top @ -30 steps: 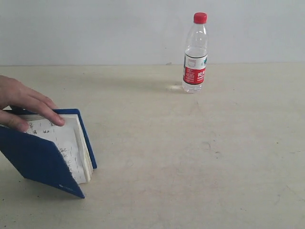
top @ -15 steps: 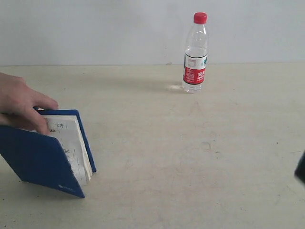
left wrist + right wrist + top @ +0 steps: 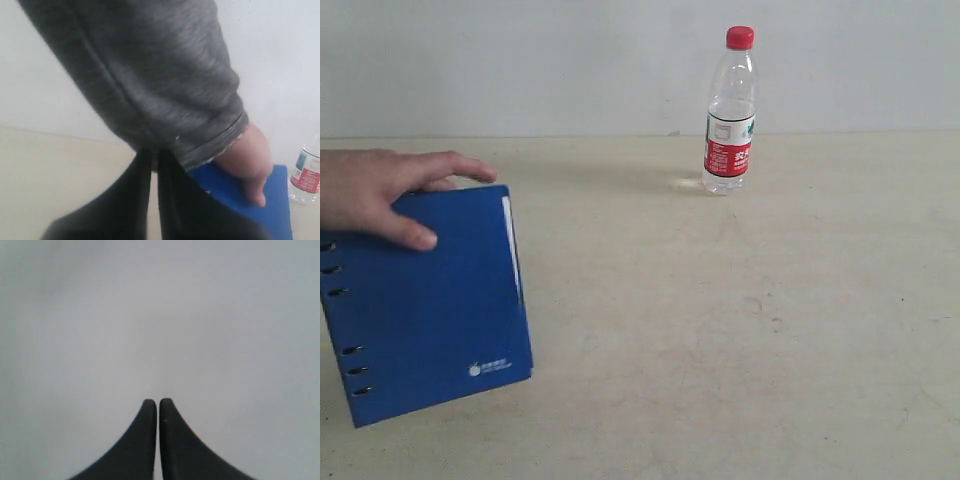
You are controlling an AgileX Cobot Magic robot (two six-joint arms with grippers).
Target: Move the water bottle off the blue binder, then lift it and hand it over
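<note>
The water bottle [image 3: 730,112], clear with a red cap and red-and-white label, stands upright on the table at the back, right of centre, well apart from the blue binder [image 3: 430,300]. The binder stands closed and upright at the front left, with a person's hand [image 3: 380,195] resting on its top edge. In the left wrist view my left gripper [image 3: 155,162] is shut and empty, with a grey sleeve [image 3: 150,70] right in front of it, the binder [image 3: 277,200] and the bottle [image 3: 306,175] beyond. My right gripper [image 3: 158,404] is shut, facing a blank wall. Neither gripper appears in the exterior view.
The beige table [image 3: 720,330] spreads wide between binder and bottle. A pale wall [image 3: 520,60] rises behind its far edge. The person's arm reaches in from the left side.
The hand has closed the binder: it went from propped open with pages showing to standing upright with its cover showing. The bottle has not moved.
</note>
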